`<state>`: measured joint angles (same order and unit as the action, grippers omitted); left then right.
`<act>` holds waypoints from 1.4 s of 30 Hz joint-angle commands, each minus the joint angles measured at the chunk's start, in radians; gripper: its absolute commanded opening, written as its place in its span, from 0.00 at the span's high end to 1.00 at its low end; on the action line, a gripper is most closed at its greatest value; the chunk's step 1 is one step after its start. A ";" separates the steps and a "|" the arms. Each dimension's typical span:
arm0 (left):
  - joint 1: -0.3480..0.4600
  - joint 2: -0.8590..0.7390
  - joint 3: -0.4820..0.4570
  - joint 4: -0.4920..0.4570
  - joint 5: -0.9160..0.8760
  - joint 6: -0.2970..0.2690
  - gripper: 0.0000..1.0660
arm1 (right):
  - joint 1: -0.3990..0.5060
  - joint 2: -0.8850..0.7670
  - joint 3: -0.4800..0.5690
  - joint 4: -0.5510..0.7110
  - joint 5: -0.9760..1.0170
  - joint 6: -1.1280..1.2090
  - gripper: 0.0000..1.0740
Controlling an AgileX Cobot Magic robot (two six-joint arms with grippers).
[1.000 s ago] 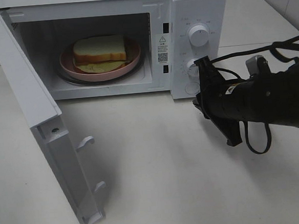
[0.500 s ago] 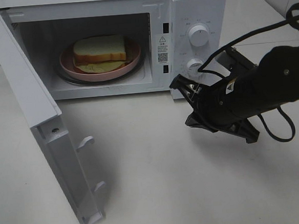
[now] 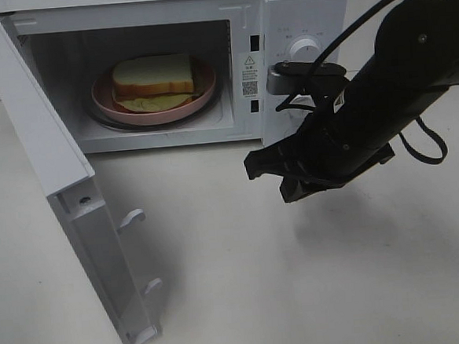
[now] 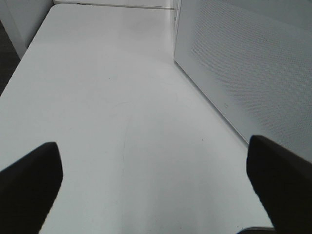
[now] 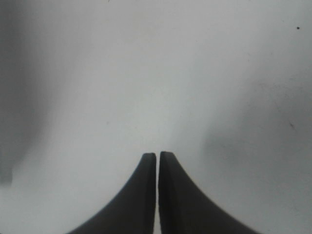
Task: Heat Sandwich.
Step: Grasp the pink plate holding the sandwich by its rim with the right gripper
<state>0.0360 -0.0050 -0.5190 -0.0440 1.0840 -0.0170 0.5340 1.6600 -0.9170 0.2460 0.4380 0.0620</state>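
We saw the sandwich [image 3: 153, 76] lying on its pink plate [image 3: 158, 115] inside the open microwave [image 3: 305, 9]. Our right tool [image 5: 157, 157] hung clenched on nothing above the counter [image 3: 221, 283]; our left tool [image 4: 152, 146] stood released, spread wide.

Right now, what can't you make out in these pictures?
- Lower dial of the microwave: exterior high view, hidden behind the right arm.
- Upper dial markings: too small to read.
- Left gripper: outside the exterior high view; the left wrist view's edge cuts its fingers.
- Sandwich filling: too small and shadowed to identify.
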 commanded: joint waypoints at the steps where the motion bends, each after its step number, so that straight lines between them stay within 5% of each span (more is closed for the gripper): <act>1: -0.001 -0.016 0.002 0.000 -0.014 0.001 0.08 | 0.000 -0.009 -0.024 -0.011 0.091 -0.200 0.94; 18: -0.001 -0.016 0.002 0.000 -0.014 0.001 0.08 | 0.000 -0.009 -0.030 -0.062 0.246 -1.257 0.92; 27: -0.001 -0.016 0.002 0.000 -0.014 0.001 0.08 | 0.002 -0.009 -0.030 -0.193 0.240 -1.365 0.85; 34: -0.001 -0.016 0.002 0.000 -0.014 0.001 0.08 | 0.004 -0.009 -0.030 -0.258 0.167 -1.216 0.47; 36: -0.001 -0.016 0.002 0.000 -0.014 0.001 0.08 | 0.004 -0.009 -0.030 -0.259 0.157 -1.188 0.25; 40: -0.001 -0.016 0.002 0.000 -0.014 0.001 0.08 | 0.004 -0.009 -0.030 -0.280 0.157 -1.189 0.08; 42: -0.001 -0.016 0.002 0.000 -0.014 0.001 0.08 | 0.004 -0.009 -0.033 -0.285 0.157 -1.189 0.06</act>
<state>0.0360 -0.0050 -0.5190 -0.0440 1.0840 -0.0170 0.5340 1.6600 -0.9400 -0.0270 0.5970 -1.1380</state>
